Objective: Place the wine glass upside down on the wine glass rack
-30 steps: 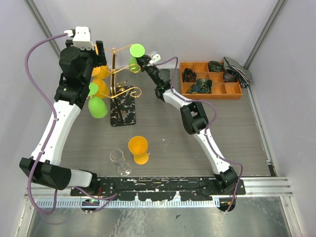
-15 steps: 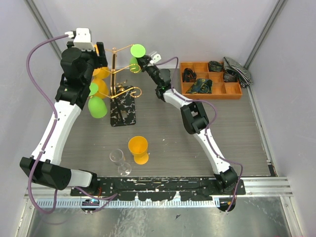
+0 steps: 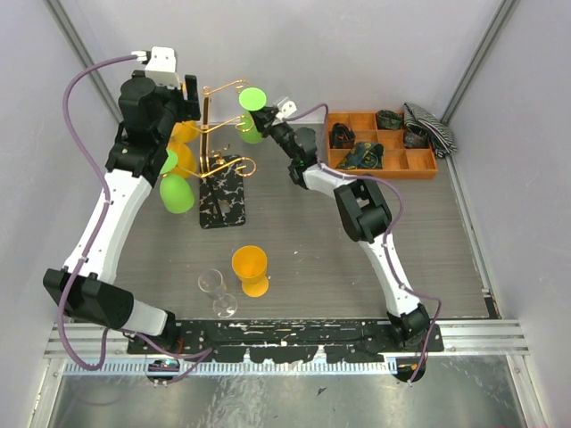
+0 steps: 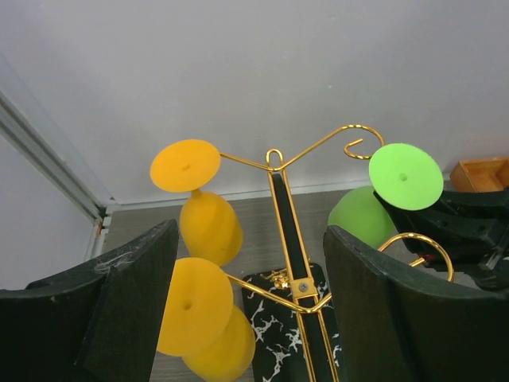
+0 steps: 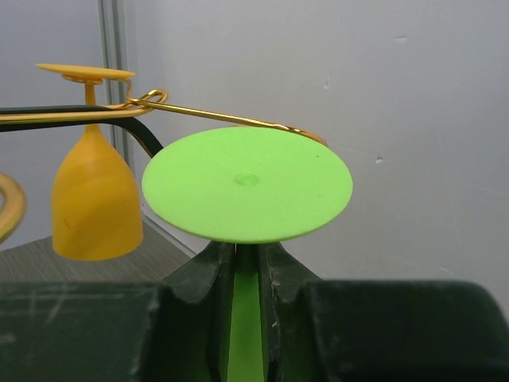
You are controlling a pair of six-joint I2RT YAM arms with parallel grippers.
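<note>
My right fingers (image 5: 208,278) pinch green wine glass (image 5: 246,187) by stem, foot up, level with rack (image 4: 285,215) upper arm near desk (image 3: 294,241) far edge, likely so foot hooks on. My left fingers (image 4: 119,302) spread, empty, facing rack.

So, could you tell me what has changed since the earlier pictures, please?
The right pincer, shut on the green wine glass's stem, shifted it slightly rightward and toward the arm bases in the overhead view. The left arm leaned a little toward the wine glass rack, left pincer open. Nothing was grasped or released. The hung glasses, the orange glass and the clear glass on the table stayed put.
</note>
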